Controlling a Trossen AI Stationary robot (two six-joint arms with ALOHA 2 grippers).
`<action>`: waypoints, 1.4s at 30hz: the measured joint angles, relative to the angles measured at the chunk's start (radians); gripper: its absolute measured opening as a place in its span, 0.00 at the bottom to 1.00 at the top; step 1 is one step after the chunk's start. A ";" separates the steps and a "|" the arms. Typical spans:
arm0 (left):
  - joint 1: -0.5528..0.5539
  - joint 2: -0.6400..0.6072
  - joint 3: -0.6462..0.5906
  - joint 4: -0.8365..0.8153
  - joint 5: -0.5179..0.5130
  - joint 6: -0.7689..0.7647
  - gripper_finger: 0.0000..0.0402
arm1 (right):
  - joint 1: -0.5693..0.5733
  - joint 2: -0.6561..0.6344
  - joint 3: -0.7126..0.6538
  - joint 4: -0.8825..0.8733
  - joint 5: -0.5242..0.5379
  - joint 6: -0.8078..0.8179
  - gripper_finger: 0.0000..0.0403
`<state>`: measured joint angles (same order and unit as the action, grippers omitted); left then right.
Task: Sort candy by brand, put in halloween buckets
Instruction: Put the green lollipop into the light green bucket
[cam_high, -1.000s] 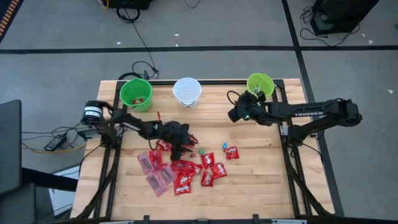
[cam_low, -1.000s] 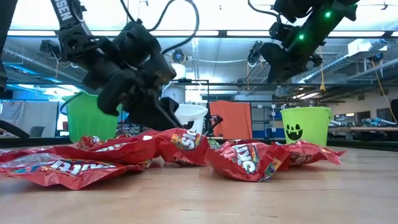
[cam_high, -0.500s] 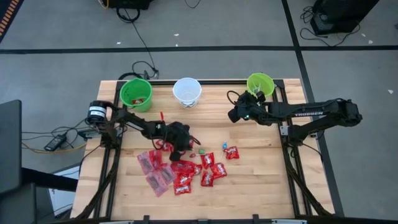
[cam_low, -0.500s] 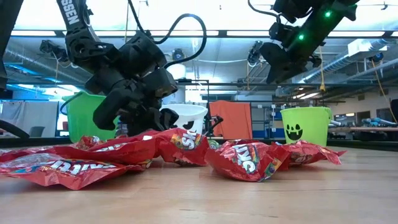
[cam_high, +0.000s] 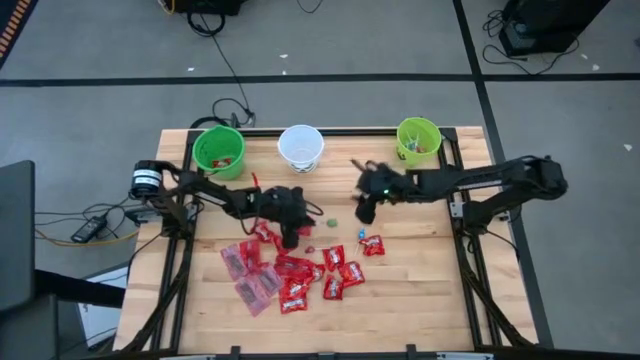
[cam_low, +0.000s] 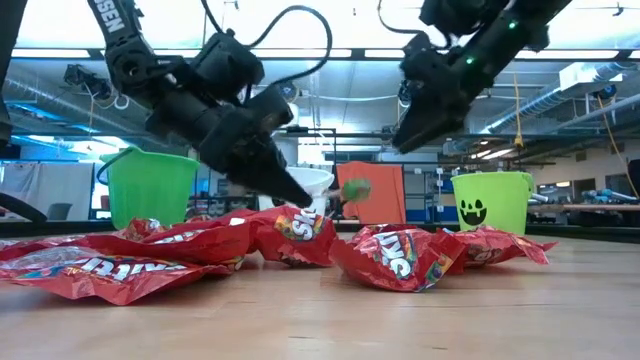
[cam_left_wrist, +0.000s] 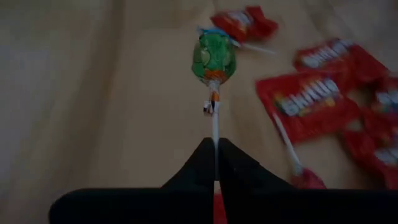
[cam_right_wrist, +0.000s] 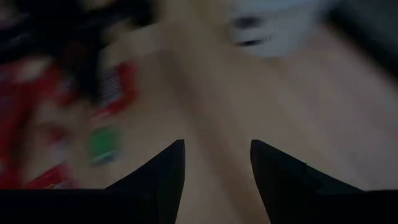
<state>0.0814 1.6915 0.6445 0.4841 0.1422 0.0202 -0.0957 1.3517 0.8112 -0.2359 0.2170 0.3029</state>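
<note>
My left gripper is shut on a green-headed lollipop, which shows above the red packets in the low view. Shiny red candy packets and flat translucent pinkish packets lie on the table under and near it. A small blue piece lies to their right. My right gripper hovers open over bare wood right of the lollipop, holding nothing. Three Halloween buckets stand along the far edge: green, white, and green with a face. My left gripper pinches the lollipop's white stick at its free end between the two fingertips. The fingers slant down from the table's left and lie in line with the stick. The lollipop juts out beyond the fingertips, head foremost, lifted clear of the table and the packets.
Bare wood lies between the candy pile and the buckets and across the table's right half. The table's black frame rails run along both sides. The left green bucket holds some red candy.
My left gripper has shut on the lollipop's stick and risen a little, lifting the lollipop off the table beside the packets. My right gripper, still open, has swung from near the faced green bucket toward the candy pile, dropping and tipping further down.
</note>
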 joint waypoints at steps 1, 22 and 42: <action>0.000 -0.014 0.000 -0.009 -0.016 -0.003 0.03 | 0.006 0.029 0.000 0.041 -0.052 -0.028 0.48; 0.002 -0.090 -0.029 -0.002 -0.100 -0.028 0.03 | 0.011 0.283 0.000 0.405 -0.293 -0.140 0.67; 0.002 -0.090 -0.028 0.001 -0.095 -0.101 0.16 | -0.046 0.283 0.001 0.407 -0.346 -0.050 0.28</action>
<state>0.0837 1.6016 0.6161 0.4850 0.0473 -0.0803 -0.1420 1.6343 0.8122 0.1715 -0.1290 0.2532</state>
